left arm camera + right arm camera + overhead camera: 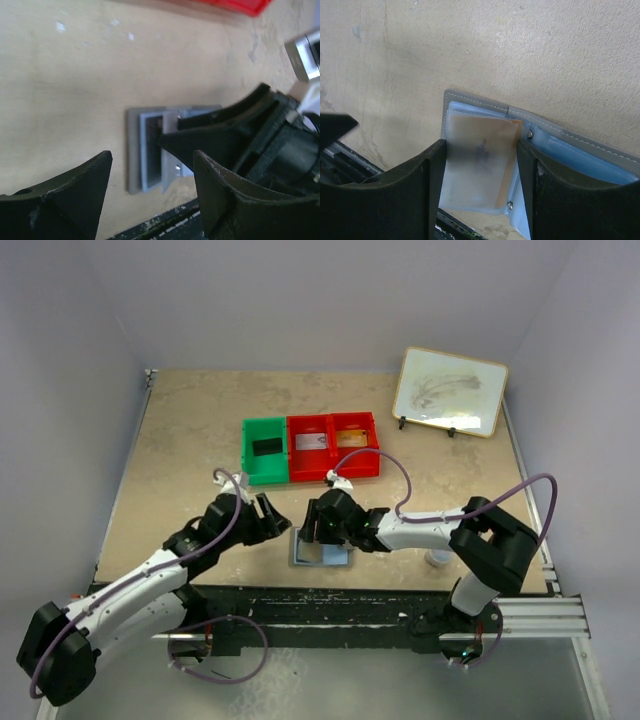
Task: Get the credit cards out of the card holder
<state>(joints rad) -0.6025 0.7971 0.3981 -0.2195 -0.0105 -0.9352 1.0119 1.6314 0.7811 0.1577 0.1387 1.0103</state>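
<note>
grey stitched card holder (470, 102) lies open at the desk's (180, 440) near edge. its tan card (507, 145), in a frosted sleeve (465, 190), is straddled by the right gripper (480, 150); whether it is gripped cannot be told. the left gripper (152, 160) is spread and empty, just to the left. if pulled unpinned, the holder may be dragged along.

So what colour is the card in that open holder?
Tan-gold card, behind a cloudy sleeve; clearest in the right wrist view.
</note>
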